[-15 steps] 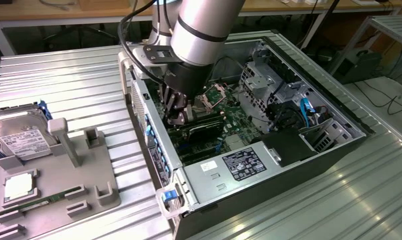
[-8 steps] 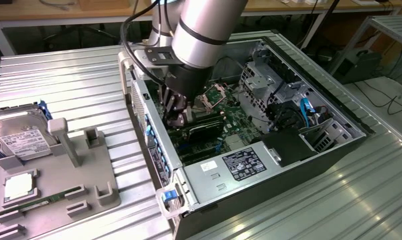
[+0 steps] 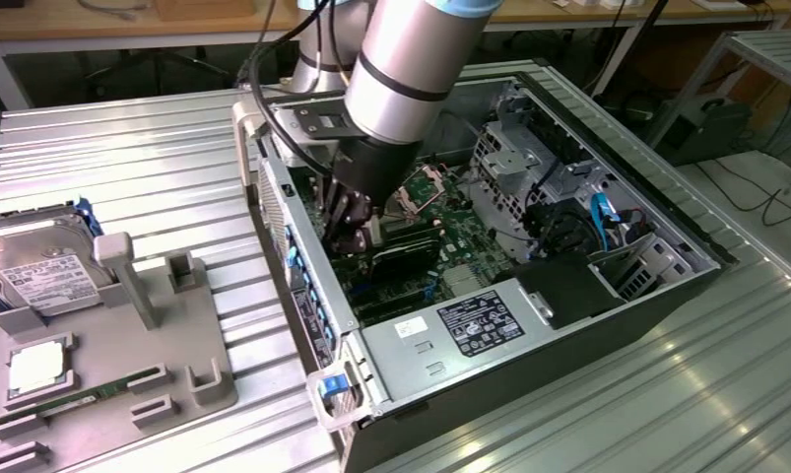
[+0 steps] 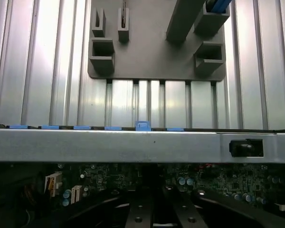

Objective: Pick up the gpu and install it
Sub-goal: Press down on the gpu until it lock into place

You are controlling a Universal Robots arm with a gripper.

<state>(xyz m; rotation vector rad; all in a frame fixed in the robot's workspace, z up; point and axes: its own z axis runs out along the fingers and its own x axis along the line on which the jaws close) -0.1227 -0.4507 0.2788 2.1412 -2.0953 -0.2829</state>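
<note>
Your claw (image 3: 352, 229) is down inside the open computer case (image 3: 658, 212), pressed together over the gpu (image 3: 406, 258).

Nearest you in the exterior view, the gray parts holder (image 3: 171, 365) lies on the ribbed bench (image 3: 146, 168) with a green memory stick (image 3: 87, 397) slotted in it and the silver hard drive (image 3: 40, 271) at its far end. Beyond it, the case lies on its side; the dark gpu stands on edge on the motherboard (image 3: 481, 246) just under the claw's fingers, beside the labelled power supply (image 3: 474, 320).
</note>
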